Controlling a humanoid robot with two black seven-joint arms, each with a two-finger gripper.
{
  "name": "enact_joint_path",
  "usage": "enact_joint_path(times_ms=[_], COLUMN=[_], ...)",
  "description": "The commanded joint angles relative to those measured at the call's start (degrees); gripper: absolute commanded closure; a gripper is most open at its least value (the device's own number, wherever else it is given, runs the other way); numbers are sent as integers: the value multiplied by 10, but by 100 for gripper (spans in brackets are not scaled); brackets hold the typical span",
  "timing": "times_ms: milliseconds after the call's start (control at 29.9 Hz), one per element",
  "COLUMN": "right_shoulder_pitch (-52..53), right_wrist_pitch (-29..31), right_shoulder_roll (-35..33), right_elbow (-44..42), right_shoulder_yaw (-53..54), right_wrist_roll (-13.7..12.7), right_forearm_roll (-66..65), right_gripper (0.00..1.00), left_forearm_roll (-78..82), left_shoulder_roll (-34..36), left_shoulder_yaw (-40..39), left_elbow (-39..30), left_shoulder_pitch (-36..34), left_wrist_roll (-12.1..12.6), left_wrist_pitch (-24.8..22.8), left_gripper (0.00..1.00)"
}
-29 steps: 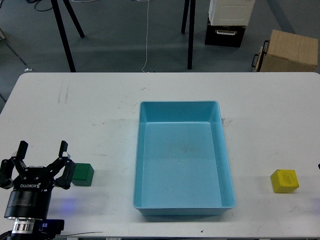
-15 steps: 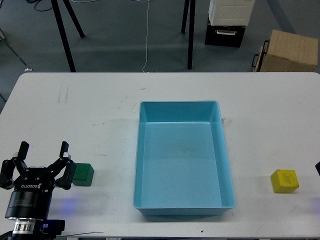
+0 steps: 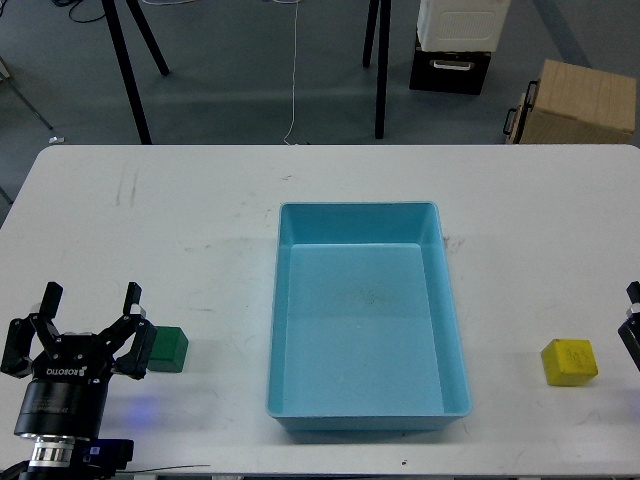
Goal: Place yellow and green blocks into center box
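Note:
A green block (image 3: 167, 350) lies on the white table (image 3: 180, 230) at the front left. My left gripper (image 3: 90, 303) is open, fingers up, just left of the green block, and its right finger stands next to the block. A yellow block (image 3: 570, 361) lies at the front right. The empty blue box (image 3: 360, 209) stands in the table's middle. Only a dark sliver of my right gripper (image 3: 632, 322) shows at the right edge, right of the yellow block.
Beyond the table's far edge, on the floor, stand a wooden cabinet (image 3: 580, 102), a black and white case (image 3: 455, 45) and dark tripod legs (image 3: 125, 60). A white cable (image 3: 294, 70) hangs there.

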Motion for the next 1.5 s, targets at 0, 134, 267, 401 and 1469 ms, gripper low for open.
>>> enact_joint_path(times_ms=[0, 134, 267, 401, 1469], right_shoulder_pitch=[0, -2, 2, 40, 658], right_wrist_pitch=[-15, -49, -63, -66, 0], right_shoulder_roll=[-34, -116, -250, -381, -506], right_elbow=[8, 25, 31, 31, 71], right_shoulder_yaw=[8, 21, 27, 8, -728], right_wrist_roll=[-17, -49, -67, -99, -189], right_forearm_roll=[-44, -62, -94, -157, -727], right_gripper=[0, 0, 0, 0, 0], left_forearm_roll=[0, 2, 2, 3, 4], left_shoulder_roll=[0, -1, -7, -11, -21], left_shoulder_yaw=[2, 2, 3, 4, 13], left_elbow=[3, 6, 7, 10, 23], left_shoulder_pitch=[-3, -17, -19, -26, -35], left_wrist_roll=[0, 0, 0, 1, 1], left_wrist_pitch=[0, 0, 0, 0, 0], left_gripper=[0, 0, 0, 0, 0])
